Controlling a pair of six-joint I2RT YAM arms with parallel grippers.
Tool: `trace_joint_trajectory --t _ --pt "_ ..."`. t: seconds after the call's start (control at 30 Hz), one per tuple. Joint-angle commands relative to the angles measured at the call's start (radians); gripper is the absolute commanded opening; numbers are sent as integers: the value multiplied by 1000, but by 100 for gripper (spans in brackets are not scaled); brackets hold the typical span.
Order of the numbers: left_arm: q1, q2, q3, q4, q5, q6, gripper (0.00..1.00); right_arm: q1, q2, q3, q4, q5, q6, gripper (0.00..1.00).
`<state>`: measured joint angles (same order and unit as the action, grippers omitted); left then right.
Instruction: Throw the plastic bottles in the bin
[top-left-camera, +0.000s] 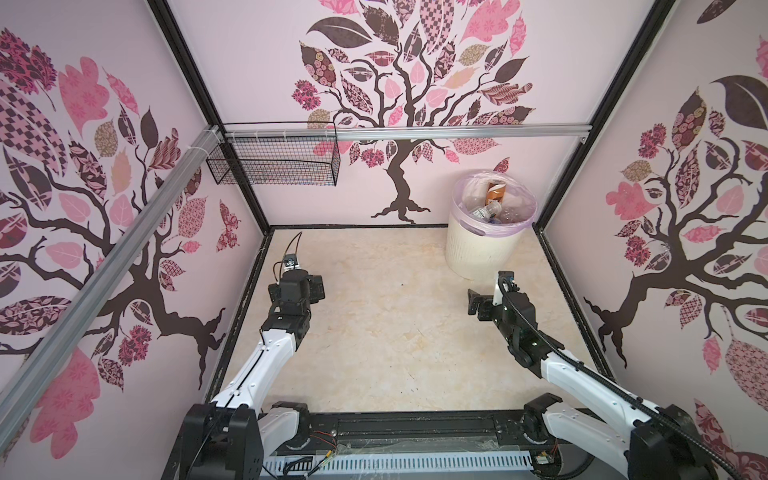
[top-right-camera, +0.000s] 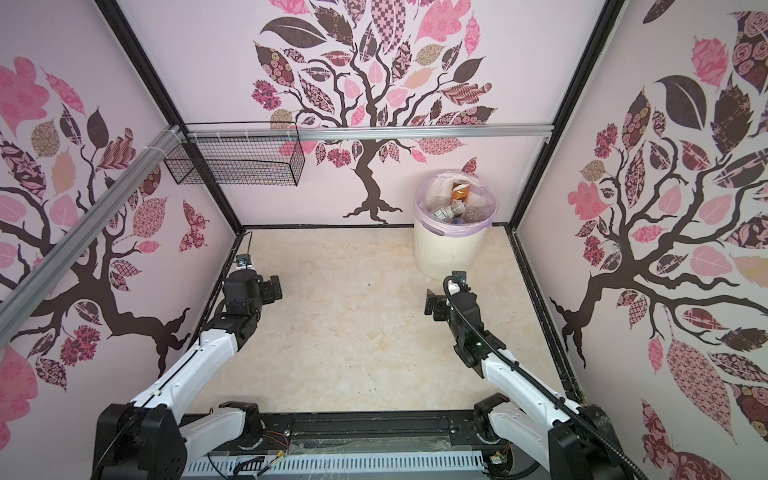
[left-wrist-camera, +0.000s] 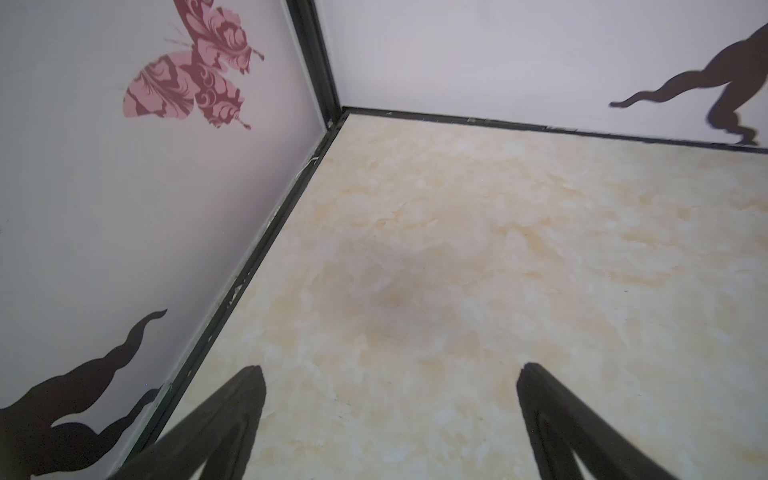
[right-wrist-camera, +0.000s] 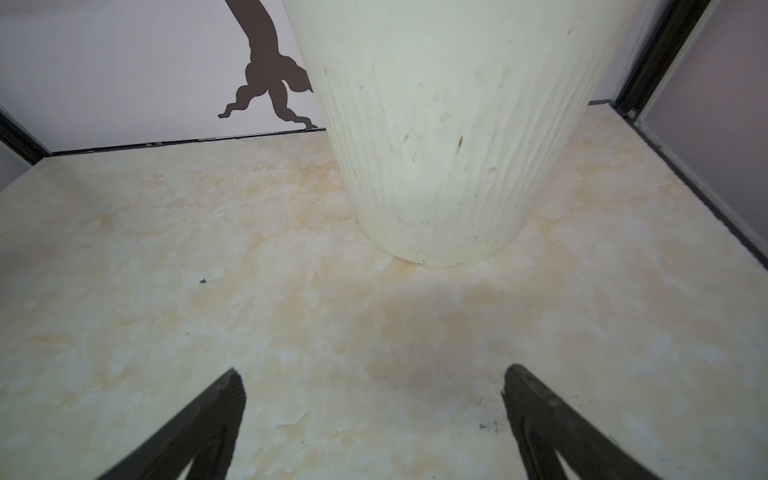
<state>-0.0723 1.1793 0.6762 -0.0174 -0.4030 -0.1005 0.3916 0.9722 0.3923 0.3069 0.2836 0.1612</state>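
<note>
Far right corner of the table (top-left-camera: 395, 332), close to the back wall: the bin (top-left-camera: 482, 253) stands upright, and both top views show it (top-right-camera: 444, 255). It is a round, cream-white tub with a ribbed wall that tapers toward the base. The right wrist view shows that wall (right-wrist-camera: 436, 145) scuffed and speckled with small dark marks. A translucent lilac bag (top-left-camera: 467, 226) lines it and is folded out over the rim. The plastic bottles (top-left-camera: 492, 210) lie inside the bag, piled together (top-right-camera: 457, 210). Most are clear and lie tumbled at angles, too small and overlapped to count. One brown-labelled bottle (top-left-camera: 496, 192) leans up against the far side of the bag, higher than the rest. A bit of blue shows low in the pile, but which bottle it belongs to I cannot tell. The right gripper (right-wrist-camera: 374, 370) hangs over the marbled surface in front of the bin's base, apart from it. Its black fingers (right-wrist-camera: 216, 415) are spread wide, with only bare tabletop between them. The left gripper (left-wrist-camera: 391, 369) sits near the table's left edge, beside the left wall with its butterfly decal (left-wrist-camera: 187, 83). Its fingers (left-wrist-camera: 232, 415) are likewise spread wide over bare tabletop. Well apart from the bin, a black wire mesh basket (top-left-camera: 274, 162) hangs from the rail at the back left corner.
</note>
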Motion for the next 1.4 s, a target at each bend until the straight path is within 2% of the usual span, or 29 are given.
trace_joint_trajectory --t 0.0,0.13,0.23,0.33,0.4,0.53,0.63,0.8,0.83,0.87,0.9,1.03,1.1,1.17,1.27,1.37 --pt "28 55 -50 207 7 -19 98 7 -28 -48 167 138 -113 99" --pt "32 157 -131 429 25 -41 98 7 -48 -112 235 204 -111 99" --pt "35 232 -149 501 37 3 98 7 -30 -170 348 244 -123 100" --pt "41 282 -174 577 70 4 98 4 15 -160 358 336 -154 99" --pt "42 280 -156 525 113 14 99 -18 80 -170 422 354 -165 100" --pt "43 294 -140 513 109 11 98 -73 246 -180 535 355 -144 99" --pt "46 331 -94 468 102 10 99 -83 332 -162 632 377 -198 100" --pt "71 361 -80 481 83 -3 98 -127 335 -157 633 314 -184 100" --pt "74 378 -146 662 120 18 98 -132 334 -152 616 305 -192 100" --pt "74 367 -184 693 185 49 98 -136 335 -140 587 306 -200 100" --pt "70 349 -192 676 198 51 98 -149 339 -128 559 306 -194 99" --pt "78 409 -294 951 240 54 99 -174 333 -112 505 294 -172 100" --pt "79 378 -280 853 242 52 99 -175 306 -118 469 290 -166 100" --pt "77 399 -289 916 235 52 99 -175 270 -152 495 278 -166 100" --pt "79 374 -281 853 243 50 99 -176 265 -206 645 246 -172 99" --pt "79 386 -287 887 238 52 99 -176 332 -201 749 196 -198 99"
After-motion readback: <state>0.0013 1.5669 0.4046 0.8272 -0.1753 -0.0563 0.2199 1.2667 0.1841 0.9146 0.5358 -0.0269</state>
